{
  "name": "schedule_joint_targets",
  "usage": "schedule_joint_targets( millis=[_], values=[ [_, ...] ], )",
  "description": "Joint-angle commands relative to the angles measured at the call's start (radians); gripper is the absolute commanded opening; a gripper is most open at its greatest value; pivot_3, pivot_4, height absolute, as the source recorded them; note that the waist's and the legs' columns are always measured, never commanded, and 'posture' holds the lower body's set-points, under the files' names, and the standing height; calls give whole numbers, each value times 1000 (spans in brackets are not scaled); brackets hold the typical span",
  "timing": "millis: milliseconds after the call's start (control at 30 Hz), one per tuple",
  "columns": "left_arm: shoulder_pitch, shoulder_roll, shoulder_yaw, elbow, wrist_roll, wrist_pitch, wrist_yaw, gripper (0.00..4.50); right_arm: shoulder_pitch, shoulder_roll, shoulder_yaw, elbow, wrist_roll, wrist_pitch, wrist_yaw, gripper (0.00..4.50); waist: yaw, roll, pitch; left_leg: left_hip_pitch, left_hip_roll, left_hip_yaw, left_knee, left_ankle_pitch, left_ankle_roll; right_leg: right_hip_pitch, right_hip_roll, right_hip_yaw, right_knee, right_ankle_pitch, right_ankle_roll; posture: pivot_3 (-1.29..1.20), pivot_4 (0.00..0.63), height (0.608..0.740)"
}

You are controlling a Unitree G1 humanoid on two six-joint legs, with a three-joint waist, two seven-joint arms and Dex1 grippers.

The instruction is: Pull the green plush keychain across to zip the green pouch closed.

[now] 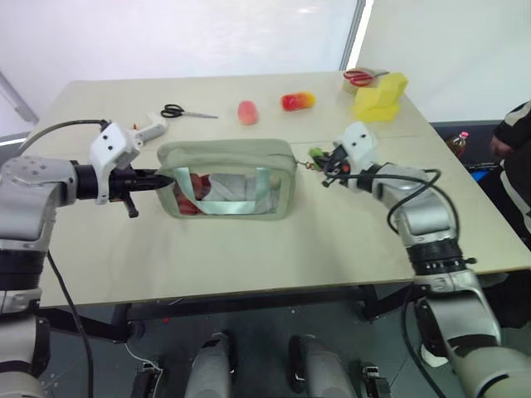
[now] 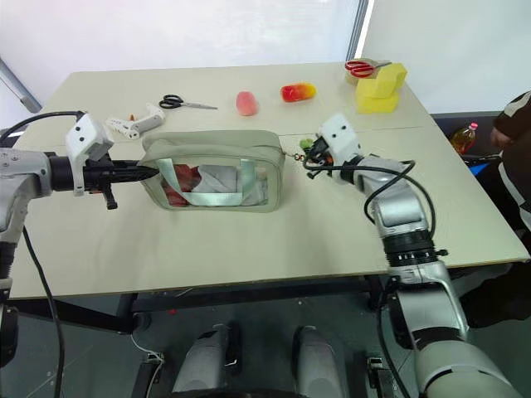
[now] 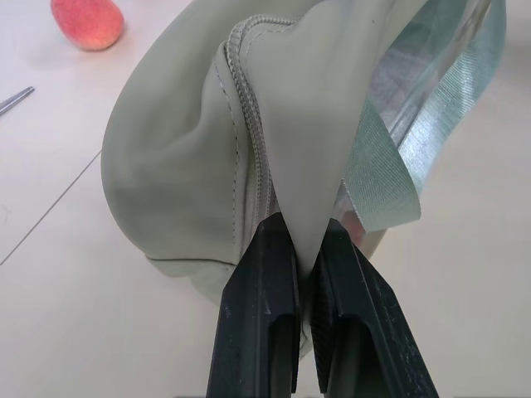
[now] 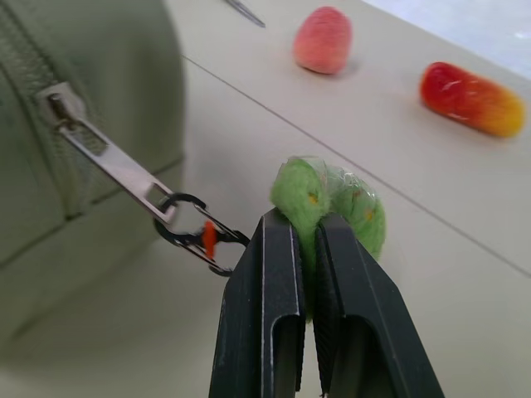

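The green pouch (image 1: 228,177) lies in the middle of the table, its clear window and mint strap facing me. My left gripper (image 1: 163,179) is shut on the pouch's left end, pinching the fabric (image 3: 303,249) beside the zipper. The green plush keychain (image 4: 332,203) hangs off the pouch's right end on a metal pull and black clip (image 4: 192,235). My right gripper (image 1: 322,157) is shut on the keychain, just right of the pouch. The zipper slider sits at the pouch's right end, and the teeth seen along the top look joined.
At the back of the table lie black scissors (image 1: 184,112), a pink lump (image 1: 247,112), a red-yellow toy (image 1: 297,101), a yellow block (image 1: 381,98) and red scissors (image 1: 360,77). A white tool (image 1: 148,128) lies behind my left gripper. A person (image 1: 514,149) stands at the right edge.
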Motion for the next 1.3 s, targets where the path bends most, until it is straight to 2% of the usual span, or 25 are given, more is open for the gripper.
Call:
schedule_joint_targets(
  millis=[33, 200, 367, 500, 533, 600, 633, 667, 833, 867, 1033, 1100, 1300],
  values=[
    [24, 23, 0, -23, 2, 22, -2, 0, 32, 23, 32, 6, -20, -36, -7, 69, 0, 0, 0, 0, 0, 0, 0, 0, 0, 0, 0, 0, 0, 0, 0, 0, 150, 740],
    [38, 25, 7, -42, -3, 34, 6, 0, 94, 15, 135, 43, -85, -112, 41, 69, -1, 0, 0, 1, 0, 0, 0, 0, 0, 1, 0, 0, 0, 0, 0, 0, 150, 740],
    [42, 21, 7, -51, -6, 42, 15, 0, 93, -16, 195, 100, -163, -192, 55, 69, -2, 0, 0, 3, 0, 0, 0, 0, 0, 2, 0, 0, -1, 0, 0, 0, 150, 740],
    [41, 16, 3, -53, -4, 46, 25, 0, 41, -14, 138, 111, -137, -195, 44, 69, -3, 0, 0, 3, 0, 0, 0, 0, 0, 3, 0, 0, -1, 0, 0, 0, 150, 740],
    [40, 16, 4, -53, -3, 46, 28, 0, 27, -19, 111, 92, -115, -187, 47, 376, -2, 0, 0, 3, 0, 0, 0, 0, 0, 3, 0, 0, -1, 0, 0, 0, 150, 740],
    [34, 17, 11, -44, -9, 51, 29, 769, 8, -47, 61, 14, -35, -99, 120, 1003, 0, 0, 0, 3, 0, 0, 0, 0, 0, 2, 0, 0, -1, 0, 0, 0, 150, 740],
    [31, 23, 17, -41, -20, 58, 16, 1144, -3, -75, 37, -30, 4, -47, 163, 1545, 1, 0, 0, 2, 0, 0, 0, 0, 0, 2, 0, 0, -1, 0, 0, 0, 150, 740],
    [29, 28, 22, -38, -29, 63, 4, 1480, -12, -114, 13, -79, 50, 16, 217, 1891, 2, 0, 0, 1, 0, 0, 0, 0, 0, 1, 0, 0, -1, 0, 0, 0, 150, 740],
    [0, 64, 47, -1, -45, 65, -37, 3901, -36, -322, -48, -286, 233, 252, 441, 4356, 2, 0, 0, -1, 0, 0, 0, 0, 0, -2, 0, 0, -1, 0, 0, 0, 150, 740],
    [-4, 73, 54, 1, -52, 70, -44, 4399, -36, -349, -55, -321, 267, 293, 468, 4500, 2, 0, 0, -1, 0, 0, -1, 0, 0, -2, 0, 0, -1, -1, -1, 0, 150, 740],
    [-51, 121, 106, 23, -104, 123, -57, 4458, -85, -383, -112, -461, 418, 480, 458, 4500, -4, 0, 1, -1, 0, -1, -2, 0, 0, -5, 0, 0, 0, -1, -2, 0, 150, 740],
    [-56, 136, 114, 30, -84, 124, -21, 4458, -108, -374, -122, -490, 440, 513, 422, 4500, -2, 0, 1, -1, 0, -1, -2, 0, 0, -7, 0, 0, 0, -1, -2, 0, 150, 740],
    [-25, 130, 181, -4, -145, 167, 6, 4458, -97, -334, -142, -538, 476, 545, 317, 4500, 2, 0, 1, -2, 0, 0, -3, -1, 0, -9, -1, 0, -4, 0, -2, 0, 150, 740]
  ],
)
